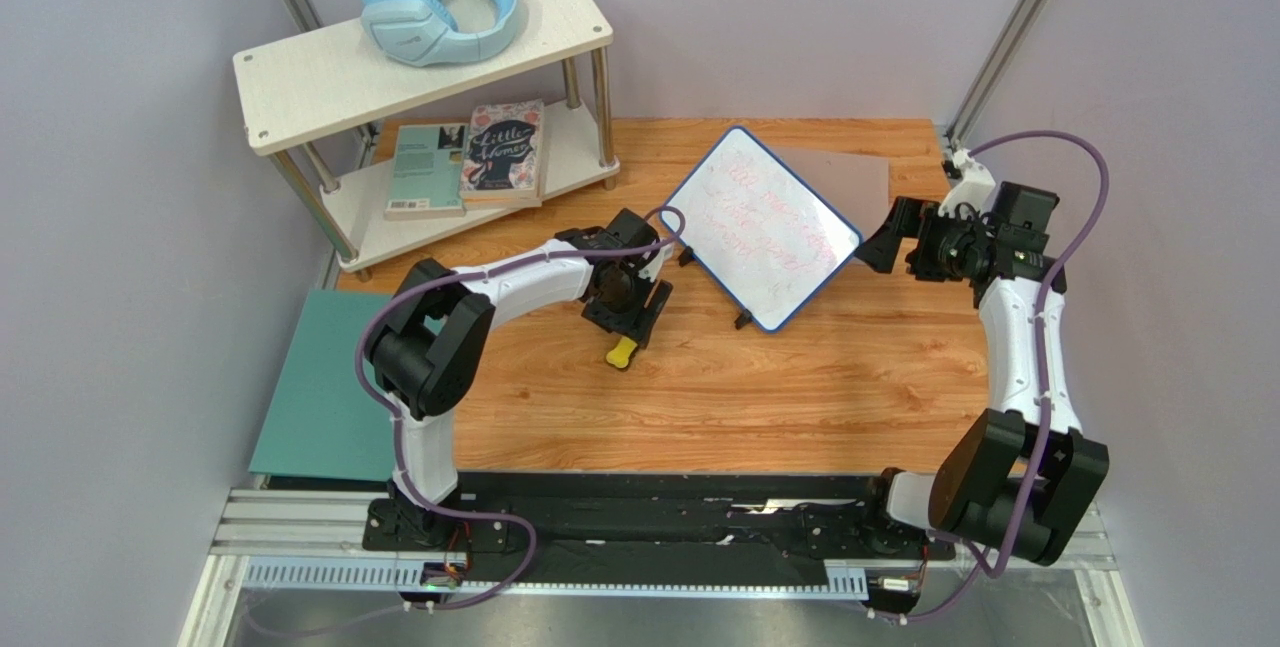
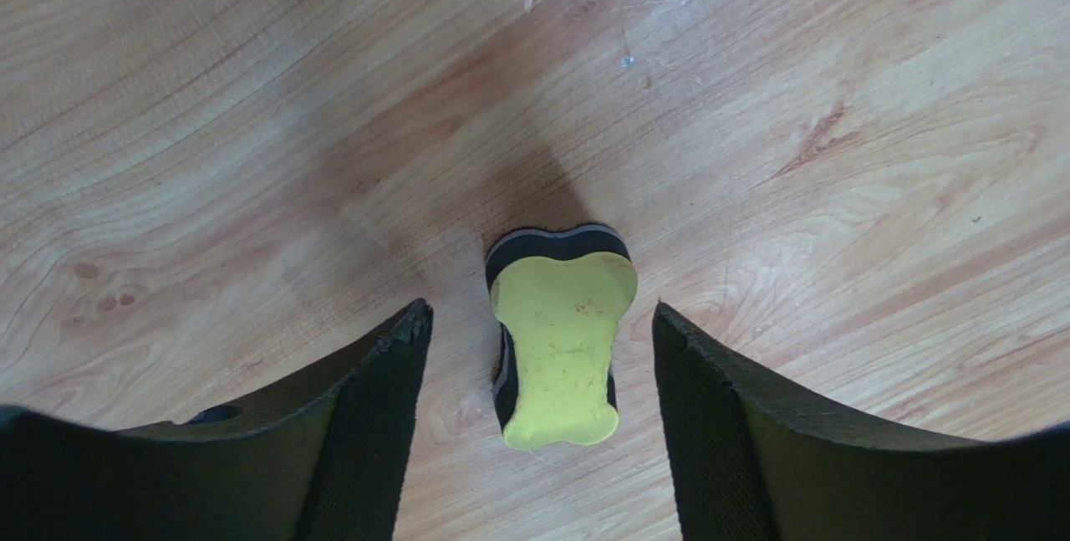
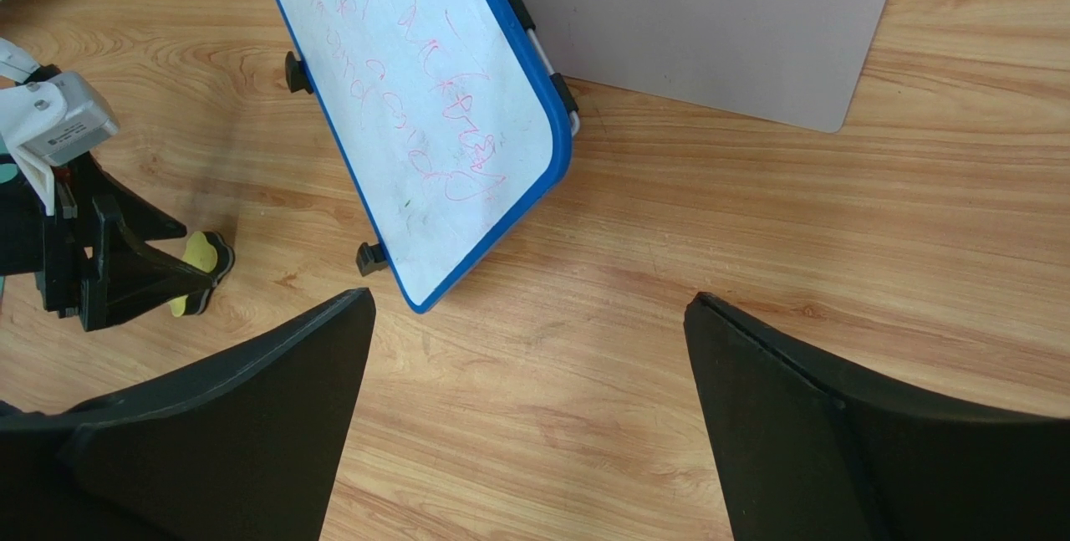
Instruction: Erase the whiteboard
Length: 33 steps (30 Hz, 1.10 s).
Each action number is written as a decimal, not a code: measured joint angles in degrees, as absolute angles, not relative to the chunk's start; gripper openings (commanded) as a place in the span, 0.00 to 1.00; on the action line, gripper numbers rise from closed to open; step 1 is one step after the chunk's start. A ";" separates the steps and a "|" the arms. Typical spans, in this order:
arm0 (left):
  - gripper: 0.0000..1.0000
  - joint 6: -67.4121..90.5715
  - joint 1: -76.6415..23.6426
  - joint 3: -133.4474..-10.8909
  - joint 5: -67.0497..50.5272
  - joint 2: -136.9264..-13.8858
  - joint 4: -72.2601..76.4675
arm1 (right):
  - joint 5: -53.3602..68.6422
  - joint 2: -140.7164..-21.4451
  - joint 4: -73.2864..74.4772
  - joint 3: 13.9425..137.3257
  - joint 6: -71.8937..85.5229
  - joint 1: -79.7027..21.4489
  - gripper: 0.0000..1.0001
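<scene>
The left jaws are released, spread to either side of a yellow eraser [image 2: 562, 347] that lies between them on the tabletop [image 2: 816, 90], untouched. The right jaws are also released and hold nothing. The scribbled whiteboard [image 3: 415, 102] sits just ahead of them, toward their left.

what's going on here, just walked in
The left gripper is open and straddles a yellow eraser lying on the table, without gripping it yet. The right gripper is open too, near the whiteboard and holding nothing. The board is covered in pink scribbles, so no erasing shows.
</scene>
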State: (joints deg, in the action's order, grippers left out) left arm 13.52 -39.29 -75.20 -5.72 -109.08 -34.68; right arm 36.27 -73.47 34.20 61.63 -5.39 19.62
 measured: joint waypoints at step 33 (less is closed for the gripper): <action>0.00 13.54 -39.64 -77.43 -4.27 -110.50 -38.15 | 43.64 -86.67 33.93 70.02 -1.48 24.67 0.97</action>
